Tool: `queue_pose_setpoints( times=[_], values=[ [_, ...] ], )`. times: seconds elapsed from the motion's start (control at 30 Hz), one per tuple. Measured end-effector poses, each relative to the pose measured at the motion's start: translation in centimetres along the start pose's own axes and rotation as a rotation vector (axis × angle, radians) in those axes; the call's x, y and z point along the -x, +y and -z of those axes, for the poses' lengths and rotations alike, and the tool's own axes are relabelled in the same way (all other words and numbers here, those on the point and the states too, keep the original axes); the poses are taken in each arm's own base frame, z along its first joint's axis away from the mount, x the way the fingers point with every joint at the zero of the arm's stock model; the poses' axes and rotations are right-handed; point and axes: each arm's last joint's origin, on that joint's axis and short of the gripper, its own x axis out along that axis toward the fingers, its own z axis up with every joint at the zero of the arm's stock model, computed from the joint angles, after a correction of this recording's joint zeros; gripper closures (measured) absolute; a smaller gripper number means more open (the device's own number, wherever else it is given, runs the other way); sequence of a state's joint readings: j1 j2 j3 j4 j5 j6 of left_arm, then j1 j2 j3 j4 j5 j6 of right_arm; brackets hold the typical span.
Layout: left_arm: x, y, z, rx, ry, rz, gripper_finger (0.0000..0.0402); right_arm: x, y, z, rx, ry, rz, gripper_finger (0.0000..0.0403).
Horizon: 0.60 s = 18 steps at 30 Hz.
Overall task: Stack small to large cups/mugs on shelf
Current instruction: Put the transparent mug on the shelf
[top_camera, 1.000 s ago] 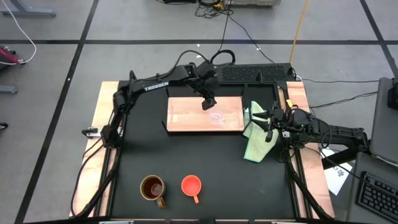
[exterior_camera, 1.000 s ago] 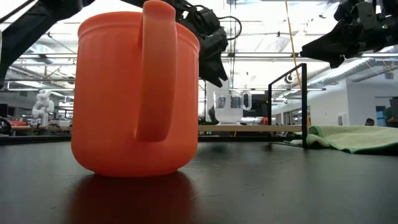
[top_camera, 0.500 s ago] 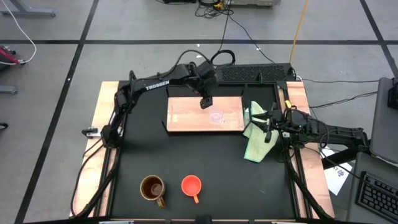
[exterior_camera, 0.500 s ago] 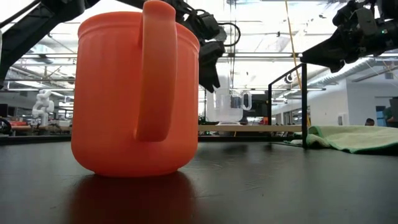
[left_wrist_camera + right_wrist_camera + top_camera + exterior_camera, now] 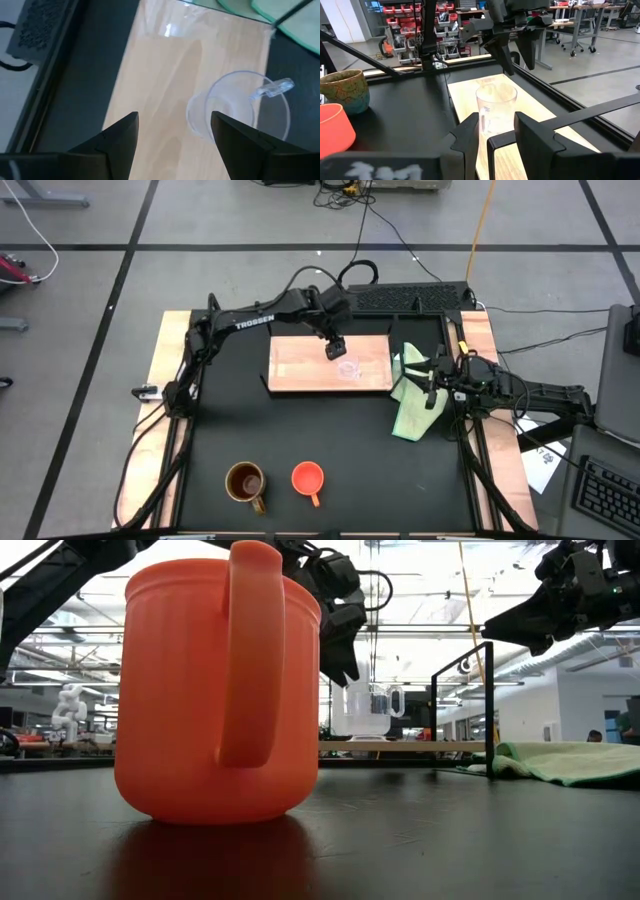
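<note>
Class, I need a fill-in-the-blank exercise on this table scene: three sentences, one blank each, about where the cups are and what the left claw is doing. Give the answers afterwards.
1. The clear glass cup stands upright on the ______.
2. The left claw hangs open above the shelf, and it holds ______.
3. The orange cup and the brown mug both stand on the black table, with the orange cup to the brown mug's ______ in the high view.

Answers: shelf; nothing; right

The black table point(image 5: 230, 420) carries the light-wood shelf point(image 5: 300, 365), a pale green cloth point(image 5: 410, 415) beside it, and the brown mug point(image 5: 245, 482) and orange cup point(image 5: 307, 477) near the front. On the shelf stands the clear glass cup point(image 5: 348, 369).
</note>
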State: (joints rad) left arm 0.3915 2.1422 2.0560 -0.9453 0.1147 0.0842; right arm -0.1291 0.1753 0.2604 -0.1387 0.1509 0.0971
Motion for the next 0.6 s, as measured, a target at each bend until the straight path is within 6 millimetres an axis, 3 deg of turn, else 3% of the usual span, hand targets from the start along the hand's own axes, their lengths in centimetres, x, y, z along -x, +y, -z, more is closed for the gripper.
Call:
queue_pose_setpoints(
  times=[0.2,0.37,0.6],
  values=[
    [0.0,0.0,0.2,0.009,0.021,-0.005,0.0151,0.0,0.0,0.0,0.0,0.0,0.0,0.0286],
    [-2.0,-0.1,0.8,0.002,0.086,0.003,0.0151,0.0,0.0,0.0,0.002,0.0,0.0,0.0286],
    [-3.1,-0.1,1.0,-0.024,0.109,0.003,0.0151,0.0,0.0,0.0,0.003,0.001,0.0,0.0286]
  ],
)
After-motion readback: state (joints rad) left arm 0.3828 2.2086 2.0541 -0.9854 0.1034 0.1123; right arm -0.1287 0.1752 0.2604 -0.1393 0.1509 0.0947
